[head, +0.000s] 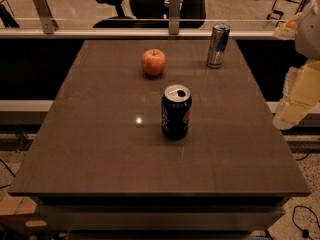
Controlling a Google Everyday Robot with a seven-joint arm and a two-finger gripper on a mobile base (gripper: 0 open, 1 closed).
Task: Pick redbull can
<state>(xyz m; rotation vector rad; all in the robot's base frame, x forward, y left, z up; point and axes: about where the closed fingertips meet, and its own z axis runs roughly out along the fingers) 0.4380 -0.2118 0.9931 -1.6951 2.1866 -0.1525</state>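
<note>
The redbull can [218,45] is a slim silver can with blue patches. It stands upright near the far right corner of the brown table [100,149]. My gripper [296,101] is a pale yellowish shape at the right edge of the view. It hangs beyond the table's right side, nearer to me than the can and well apart from it. It holds nothing that I can see.
A wider dark blue Pepsi can [176,112] stands upright at the table's middle, top opened. A red apple [153,62] sits at the far centre, left of the redbull can. A glass rail with office chairs [145,4] behind it runs along the far edge.
</note>
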